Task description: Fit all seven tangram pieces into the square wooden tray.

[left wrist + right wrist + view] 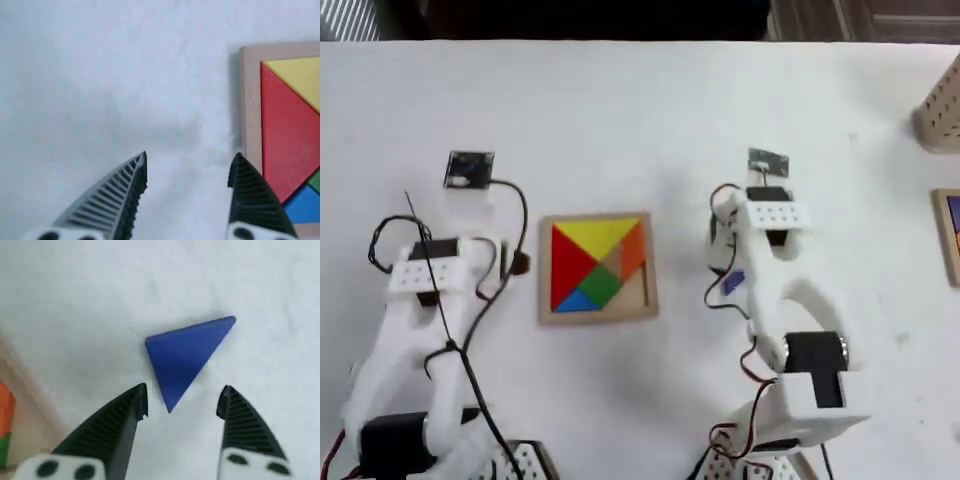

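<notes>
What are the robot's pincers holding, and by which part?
Nothing. The left pincer and right pincer are both open; the blue triangle lies loose at the right one's tips.

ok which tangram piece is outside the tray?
The dark blue triangle, lying flat on the table at the open right claw; the other pieces sit inside the wooden tray.
</notes>
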